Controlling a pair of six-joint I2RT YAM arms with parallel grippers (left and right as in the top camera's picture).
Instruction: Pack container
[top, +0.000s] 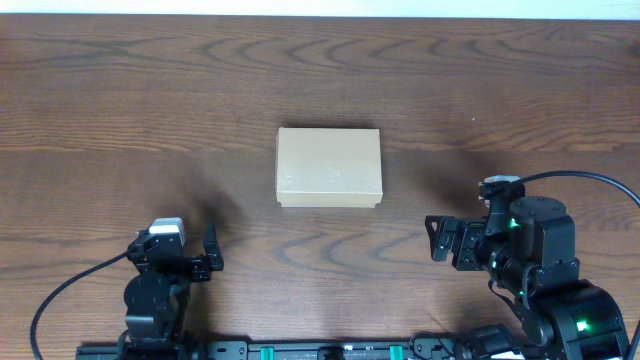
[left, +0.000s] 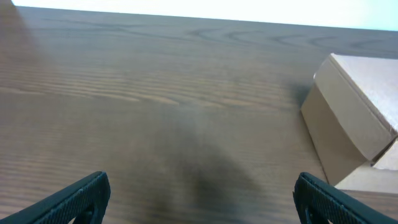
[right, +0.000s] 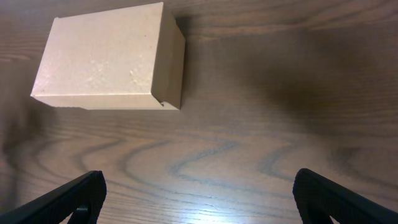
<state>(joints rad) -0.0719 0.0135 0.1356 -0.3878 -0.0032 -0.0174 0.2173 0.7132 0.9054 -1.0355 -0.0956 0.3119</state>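
A: Container (top: 329, 167) against the fingers: how do they stand?

B: Nearest first. The left gripper (left: 199, 208) sits by the near edge of the table (top: 120, 100), its fingers (left: 74, 198) spread wide with bare wood between them. The right gripper (right: 199, 202) is the same, its fingers far apart and holding nothing.

A: And the box from each?

B: From the left wrist it lies ahead and off to the right, well clear of the fingertips, one corner turned toward the camera. From the right wrist it lies ahead and to the left, also well apart from both fingers.

A: So between the two arms?

B: Yes. Overhead puts it mid-table, farther out than both grippers and roughly between them, flat on the wood, lid down.

A: Fully shut?

B: Probably. A thin lip shows along its near edge, but the view is too soft to tell whether the flap is tucked.

A: Beyond it?

B: Wood grain running to the far edge.
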